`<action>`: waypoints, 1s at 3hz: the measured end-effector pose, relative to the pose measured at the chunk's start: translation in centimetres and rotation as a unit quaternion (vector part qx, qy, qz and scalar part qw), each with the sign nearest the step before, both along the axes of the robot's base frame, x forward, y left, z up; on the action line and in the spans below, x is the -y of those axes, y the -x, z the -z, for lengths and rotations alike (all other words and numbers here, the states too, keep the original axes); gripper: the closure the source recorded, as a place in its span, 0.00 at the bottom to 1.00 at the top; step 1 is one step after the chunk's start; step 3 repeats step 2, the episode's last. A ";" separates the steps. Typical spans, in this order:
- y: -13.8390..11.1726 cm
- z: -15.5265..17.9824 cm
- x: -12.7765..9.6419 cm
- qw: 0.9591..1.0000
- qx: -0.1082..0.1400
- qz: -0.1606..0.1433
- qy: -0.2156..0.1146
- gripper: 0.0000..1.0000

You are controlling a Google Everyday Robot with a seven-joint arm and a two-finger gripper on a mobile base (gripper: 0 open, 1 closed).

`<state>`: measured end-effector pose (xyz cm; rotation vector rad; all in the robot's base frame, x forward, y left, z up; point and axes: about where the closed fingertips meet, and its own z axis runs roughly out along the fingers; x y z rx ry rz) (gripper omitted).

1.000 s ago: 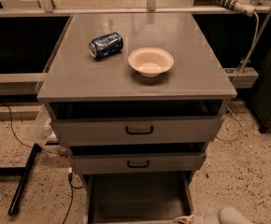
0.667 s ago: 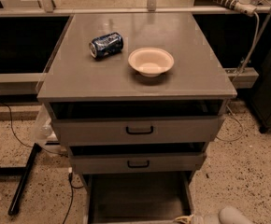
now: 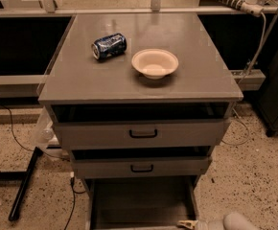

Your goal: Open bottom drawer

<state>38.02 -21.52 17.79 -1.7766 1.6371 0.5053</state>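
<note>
The grey cabinet (image 3: 139, 80) has three drawers. The bottom drawer (image 3: 139, 202) stands pulled out toward me, and its plain grey inside shows below the middle drawer. Its front and black handle are cut off by the lower edge of the view. My gripper (image 3: 191, 223) is at the bottom right edge, low beside the bottom drawer's right side, with a pale tip pointing left and a grey-white body (image 3: 235, 221) behind it. Most of it is out of view.
The widest top drawer (image 3: 141, 134) and the mid-sized drawer (image 3: 141, 168) are each slightly ajar. A blue can (image 3: 109, 45) lies on its side and a cream bowl (image 3: 155, 63) stands on the cabinet top. A black stand leg (image 3: 24, 183) and cables lie on the speckled floor at left.
</note>
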 end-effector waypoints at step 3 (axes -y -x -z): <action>0.0 0.0 0.0 1.000 0.000 0.000 0.000 0.00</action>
